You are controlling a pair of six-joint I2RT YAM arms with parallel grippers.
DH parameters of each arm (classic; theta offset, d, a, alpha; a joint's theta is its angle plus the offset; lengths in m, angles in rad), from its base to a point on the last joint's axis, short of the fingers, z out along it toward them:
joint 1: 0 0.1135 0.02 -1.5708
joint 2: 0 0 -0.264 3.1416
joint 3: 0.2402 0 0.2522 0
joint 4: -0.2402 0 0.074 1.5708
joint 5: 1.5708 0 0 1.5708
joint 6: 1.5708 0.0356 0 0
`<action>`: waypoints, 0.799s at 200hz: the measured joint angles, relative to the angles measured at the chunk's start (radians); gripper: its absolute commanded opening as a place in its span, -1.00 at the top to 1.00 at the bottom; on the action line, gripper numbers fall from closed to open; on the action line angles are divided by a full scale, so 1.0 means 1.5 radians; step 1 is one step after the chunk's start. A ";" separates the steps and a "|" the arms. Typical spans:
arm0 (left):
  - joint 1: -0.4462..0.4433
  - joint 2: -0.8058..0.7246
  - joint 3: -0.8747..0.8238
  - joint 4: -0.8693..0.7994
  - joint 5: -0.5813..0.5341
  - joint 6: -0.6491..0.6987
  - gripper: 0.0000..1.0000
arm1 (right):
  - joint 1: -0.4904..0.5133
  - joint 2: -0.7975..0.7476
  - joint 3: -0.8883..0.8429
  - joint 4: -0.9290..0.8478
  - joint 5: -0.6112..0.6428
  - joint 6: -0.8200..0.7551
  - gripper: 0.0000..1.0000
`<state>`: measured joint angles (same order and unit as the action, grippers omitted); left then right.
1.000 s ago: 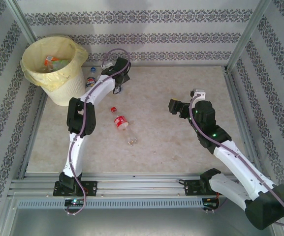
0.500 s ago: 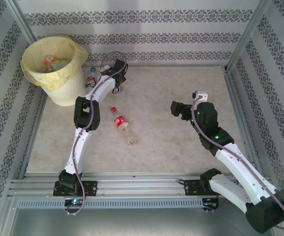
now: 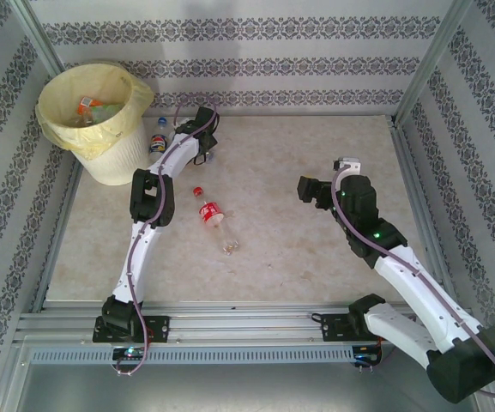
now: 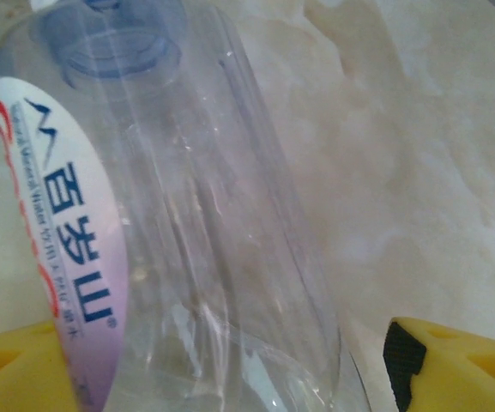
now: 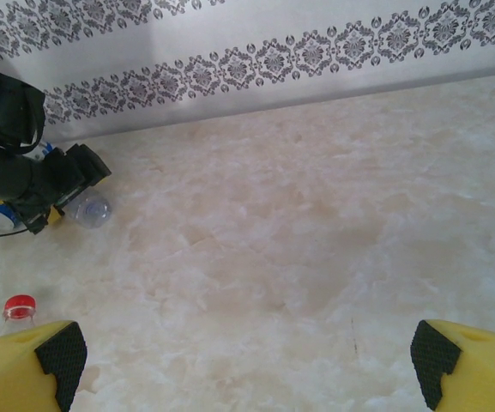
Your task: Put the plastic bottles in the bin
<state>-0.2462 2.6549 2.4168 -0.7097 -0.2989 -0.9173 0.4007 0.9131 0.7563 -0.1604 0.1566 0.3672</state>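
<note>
The blue characters 百岁山 are printed lengthwise on the white label [image 4: 63, 223] of the clear bottle [image 4: 230, 257]. The smaller blue line beside them and the red lettering at the label's edge cannot be read.

Marbled beige table [image 3: 298, 232], patterned walls [image 3: 487, 129].
Grey floral bands on white; back wall [image 5: 256, 94] ahead of the right gripper [image 5: 245, 356].

The clear bottle [image 4: 196, 215] is cut off top and bottom.

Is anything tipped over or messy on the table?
Yes. A red-labelled bottle lies tipped over on the table, and a clear bottle lies close by. Both belong in the bin.
</note>
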 measured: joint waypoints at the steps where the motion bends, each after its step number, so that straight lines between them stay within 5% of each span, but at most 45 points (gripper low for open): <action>1: 0.000 0.000 0.000 0.000 0.000 0.000 -0.59 | 0.000 0.000 0.000 0.000 0.000 0.000 -0.96; 100: -0.009 -0.012 -0.028 0.054 0.057 0.135 -0.03 | 0.000 0.002 0.010 -0.016 -0.005 0.000 -0.96; 160: -0.024 -0.082 -0.119 0.096 0.098 0.207 0.05 | 0.000 0.002 0.010 -0.012 -0.018 -0.005 -0.96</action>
<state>-0.2821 2.5324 2.2379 -0.5663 -0.1524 -0.6064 0.4007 0.9165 0.7715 -0.1780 0.1303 0.3603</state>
